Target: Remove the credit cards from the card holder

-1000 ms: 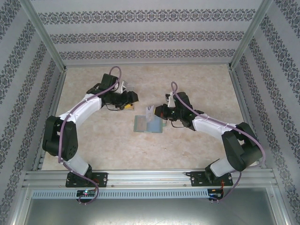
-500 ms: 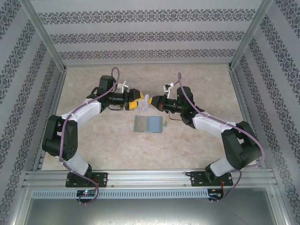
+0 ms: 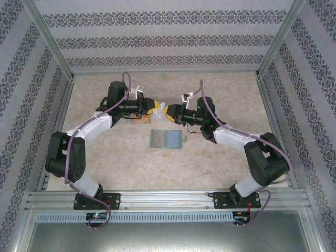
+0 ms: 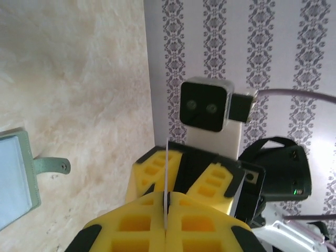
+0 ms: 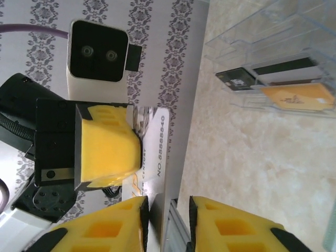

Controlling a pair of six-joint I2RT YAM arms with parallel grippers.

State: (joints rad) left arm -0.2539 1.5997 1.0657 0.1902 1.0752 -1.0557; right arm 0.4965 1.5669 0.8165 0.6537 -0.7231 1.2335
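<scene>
Since 1 s ago both arms have swung from the holder area toward the far side and met tip to tip; the left pincer (image 3: 155, 110), apart before, has closed, and the right pincer (image 3: 167, 112), shut before, has loosened. The white card (image 3: 160, 111) is now in the air between the two tips, above the table (image 3: 121, 152) and just beyond the holder (image 3: 167, 139). Left wrist view: left pincer (image 4: 166, 202) is clamped on the card (image 4: 166, 173), seen edge-on as a thin white line between the closed yellow fingers (image 4: 131, 226). The right pincer (image 4: 181, 170) faces it with jaws apart, the card's far end in the gap. Right wrist view: right pincer (image 5: 168, 210) shows a clear gap between its fingers (image 5: 105, 231). The card (image 5: 160, 152) has printed digits along it and is gripped at its far end by the left pincer's yellow finger (image 5: 105, 147). Whether the card touches either right finger, can't tell. The holder lies open and flat on the table, same spot as earlier, nothing standing in it. In the left wrist view it sits at the left edge (image 4: 13, 181), tab (image 4: 50, 166) pointing out. A clear tray (image 5: 262, 47) on the table holds a black card (image 5: 236, 80), a dark-striped card (image 5: 286, 68) and an orange card (image 5: 296, 97), side by side.
</scene>
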